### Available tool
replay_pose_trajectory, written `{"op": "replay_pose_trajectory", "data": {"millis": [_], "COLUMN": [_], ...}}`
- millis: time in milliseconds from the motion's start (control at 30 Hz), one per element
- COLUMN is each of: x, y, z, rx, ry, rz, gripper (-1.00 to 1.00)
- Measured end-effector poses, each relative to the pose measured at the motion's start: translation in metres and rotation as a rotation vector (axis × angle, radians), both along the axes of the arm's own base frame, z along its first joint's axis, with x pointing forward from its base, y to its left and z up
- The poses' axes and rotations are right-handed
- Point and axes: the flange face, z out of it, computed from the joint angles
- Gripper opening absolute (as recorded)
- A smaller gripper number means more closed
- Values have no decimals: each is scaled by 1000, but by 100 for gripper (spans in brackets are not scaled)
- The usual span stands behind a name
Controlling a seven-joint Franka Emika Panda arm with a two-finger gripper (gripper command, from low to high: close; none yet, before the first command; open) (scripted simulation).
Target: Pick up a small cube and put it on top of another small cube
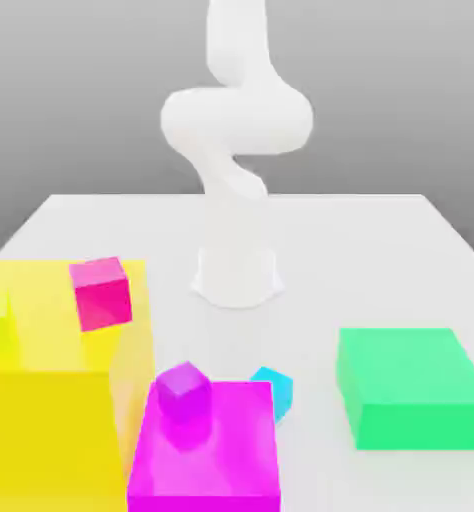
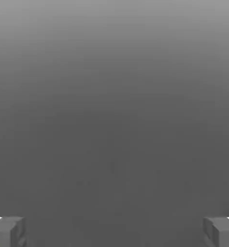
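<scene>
Fingers (image 2: 7, 231) of my gripper (image 2: 114, 232) stand spread wide with nothing between them, ready for a first grab; the cyan cube (image 1: 274, 388) sits on the desk (image 1: 381, 240) touching the magenta block's (image 1: 206, 450) far corner; the crimson cube (image 1: 101, 292) rests atop the yellow block (image 1: 51, 400), so stacking means climbing.

Exterior view: a flat white surface (image 1: 381, 240) with a matte finish, its far edge straight and its side edges converging toward the back. Behind it a plain grey backdrop (image 1: 71, 90), featureless, shading from lighter grey at top to darker grey near the surface edge; no wall seams or fixtures discernible. Lighting is soft and even, shadows on the surface faint and diffuse; hand view likewise gives an unbroken grey gradient (image 2: 114, 96).
</scene>
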Motion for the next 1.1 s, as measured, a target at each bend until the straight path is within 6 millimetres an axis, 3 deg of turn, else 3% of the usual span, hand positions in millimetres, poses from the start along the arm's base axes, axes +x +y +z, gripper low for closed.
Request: {"op": "replay_pose_trajectory", "data": {"millis": [133, 300, 433, 600, 667, 833, 867, 1100], "x": [37, 48, 28, -32, -41, -45, -46, -46], "y": [9, 23, 34, 40, 40, 41, 41, 41], "z": [-99, -224, -325, -452, -478, -522, -529, -529], "rx": [85, 156, 185, 180, 180, 180, 180, 180], "ry": [147, 330, 482, 678, 702, 711, 711, 709], "rz": [-77, -191, -304, -481, -505, -510, -511, -511], "gripper": [0, 0, 0, 0, 0, 0, -100, -100]}}
